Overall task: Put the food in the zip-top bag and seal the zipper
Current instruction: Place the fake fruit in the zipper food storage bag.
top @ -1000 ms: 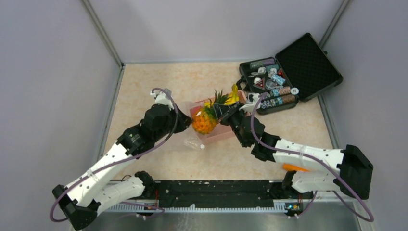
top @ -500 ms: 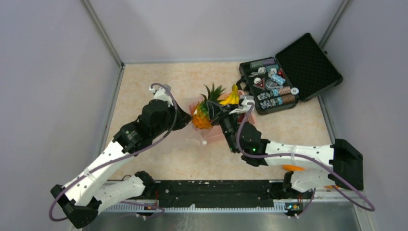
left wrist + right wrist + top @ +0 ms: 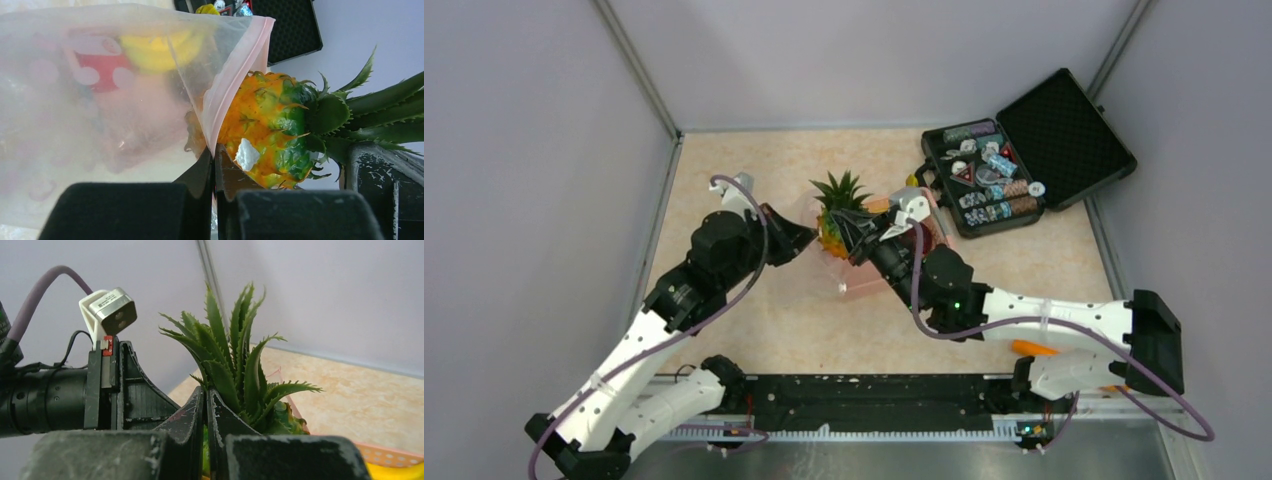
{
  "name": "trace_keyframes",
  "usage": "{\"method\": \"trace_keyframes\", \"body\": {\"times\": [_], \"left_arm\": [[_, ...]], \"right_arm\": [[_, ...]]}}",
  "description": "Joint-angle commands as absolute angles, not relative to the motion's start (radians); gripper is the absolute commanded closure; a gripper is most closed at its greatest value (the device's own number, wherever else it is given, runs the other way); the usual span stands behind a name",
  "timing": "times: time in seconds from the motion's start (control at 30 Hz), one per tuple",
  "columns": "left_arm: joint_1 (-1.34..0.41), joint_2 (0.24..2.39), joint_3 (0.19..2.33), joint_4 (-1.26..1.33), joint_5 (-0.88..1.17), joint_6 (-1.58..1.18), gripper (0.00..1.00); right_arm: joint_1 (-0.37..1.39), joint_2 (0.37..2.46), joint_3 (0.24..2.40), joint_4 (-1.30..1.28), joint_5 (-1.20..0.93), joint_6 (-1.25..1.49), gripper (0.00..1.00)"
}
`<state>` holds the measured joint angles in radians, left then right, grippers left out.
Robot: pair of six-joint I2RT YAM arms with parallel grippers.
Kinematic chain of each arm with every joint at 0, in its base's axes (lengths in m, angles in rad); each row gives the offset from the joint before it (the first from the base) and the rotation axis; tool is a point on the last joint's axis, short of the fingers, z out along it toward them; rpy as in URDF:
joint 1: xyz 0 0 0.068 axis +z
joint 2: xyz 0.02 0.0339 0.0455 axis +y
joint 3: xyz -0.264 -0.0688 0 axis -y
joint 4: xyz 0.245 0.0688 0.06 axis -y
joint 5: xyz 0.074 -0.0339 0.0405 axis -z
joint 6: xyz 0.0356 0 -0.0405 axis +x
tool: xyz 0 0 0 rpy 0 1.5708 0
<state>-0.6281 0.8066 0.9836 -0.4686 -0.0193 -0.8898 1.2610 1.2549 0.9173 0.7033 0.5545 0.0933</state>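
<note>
Clear plastic of the zip-top bag [image 3: 100,100] is held up by the left gripper [image 3: 214,155], which is clenched on the zipper [image 3: 235,80]. The pineapple [image 3: 270,130] is pinched by its leaves in the right gripper [image 3: 205,397] and poised at the mouth, not yet inside. Sealing is still to be done. Compared with 1 second ago, the pineapple is carried further left and the bag mouth is drawn left too.

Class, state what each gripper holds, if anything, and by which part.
The left gripper pinches the zip-top bag by its pink zipper edge. The right gripper holds the pineapple by its green leaves.
</note>
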Motion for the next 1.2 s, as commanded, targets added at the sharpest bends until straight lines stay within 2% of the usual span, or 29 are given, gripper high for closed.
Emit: {"method": "trace_keyframes", "body": {"times": [0.0, 0.07, 0.23, 0.4, 0.77, 0.8, 0.87, 0.93, 1.07, 1.17], "left_arm": [[-0.620, 0.779, 0.942, -0.307, 0.056, -0.954, 1.00], [-0.619, 0.768, 0.921, -0.280, 0.064, -0.974, 1.00], [-0.618, 0.712, 0.911, -0.271, 0.022, -0.986, 1.00], [-0.617, 0.715, 0.964, -0.369, -0.055, -0.924, 1.00], [-0.617, 0.743, 0.909, -0.289, -0.017, -0.962, 1.00], [-0.617, 0.736, 0.909, -0.293, -0.028, -0.959, 1.00], [-0.617, 0.717, 0.907, -0.302, -0.055, -0.952, 1.00], [-0.617, 0.694, 0.900, -0.316, -0.086, -0.950, 1.00], [-0.618, 0.655, 0.876, -0.328, -0.130, -0.950, 1.00], [-0.618, 0.642, 0.876, -0.339, -0.147, -0.943, 1.00]], "right_arm": [[1.233, 1.250, 0.967, 0.515, 0.434, 0.073, 1.00], [1.208, 1.263, 0.997, 0.449, 0.428, 0.161, 1.00], [1.190, 1.220, 0.956, 0.446, 0.745, 0.326, 1.00], [1.190, 1.233, 0.992, 0.427, 0.832, 0.280, 1.00], [1.216, 1.288, 0.994, 0.575, 0.471, 0.240, 1.00], [1.220, 1.296, 0.999, 0.552, 0.470, 0.238, 0.98], [1.221, 1.300, 0.999, 0.509, 0.467, 0.238, 0.85], [1.220, 1.287, 1.001, 0.460, 0.466, 0.230, 0.76], [1.220, 1.230, 1.006, 0.388, 0.466, 0.207, 0.50], [1.220, 1.178, 1.022, 0.327, 0.429, 0.204, 0.44]]}}
